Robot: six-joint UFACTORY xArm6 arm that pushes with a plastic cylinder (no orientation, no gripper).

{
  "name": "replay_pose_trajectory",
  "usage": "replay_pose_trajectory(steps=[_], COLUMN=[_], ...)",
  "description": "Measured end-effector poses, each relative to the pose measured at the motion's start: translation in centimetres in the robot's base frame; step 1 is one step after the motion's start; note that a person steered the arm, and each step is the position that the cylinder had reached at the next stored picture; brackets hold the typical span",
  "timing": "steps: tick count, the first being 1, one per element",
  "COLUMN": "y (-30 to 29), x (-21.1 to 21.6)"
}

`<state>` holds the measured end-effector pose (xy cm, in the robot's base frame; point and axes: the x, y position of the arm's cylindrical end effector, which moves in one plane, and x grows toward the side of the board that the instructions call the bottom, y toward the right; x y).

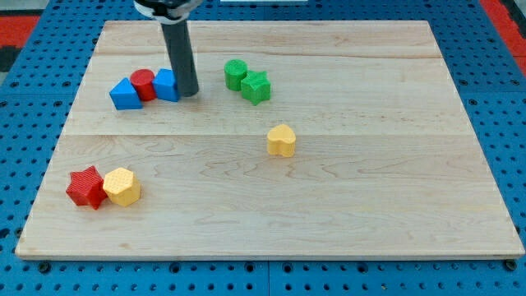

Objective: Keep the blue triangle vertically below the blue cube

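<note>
Camera view, from the view's bottom upward: near the lower left corner of the wooden board point(345, 205) a red star block point(85, 187) and a yellow hexagon block point(122, 186) sit side by side, touching, the star on the view's left. Further up and toward the middle, a yellow heart-shaped block point(281, 141) stands alone, well apart from everything else.

Higher again, at the upper left, three blocks form a tight row — the blue triangle point(125, 95) on the view's left, a red cylinder point(143, 85) in the middle and the blue cube point(167, 85) on the view's right, each touching its neighbour. The triangle lies beside the cube and only slightly lower in the view, with the cylinder between them.

My tip point(189, 93) rests on the board just at the cube's right side, apparently touching it; the dark rod rises from there out of the view's top. It is a bare rod with no claw — nothing that opens, closes or holds.

To the view's right of the rod, a green cylinder point(236, 74) and a green star-like block point(256, 86) sit touching each other.
</note>
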<state>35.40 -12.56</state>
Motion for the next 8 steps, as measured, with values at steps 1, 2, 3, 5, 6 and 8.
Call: replay_pose_trajectory(steps=[1,2,3,5,6,8], y=[-0.5,-0.6,-6.5,-4.3,-1.6,-3.4], x=[-1.6,-2.7,-1.9,-2.3,5.2,2.5])
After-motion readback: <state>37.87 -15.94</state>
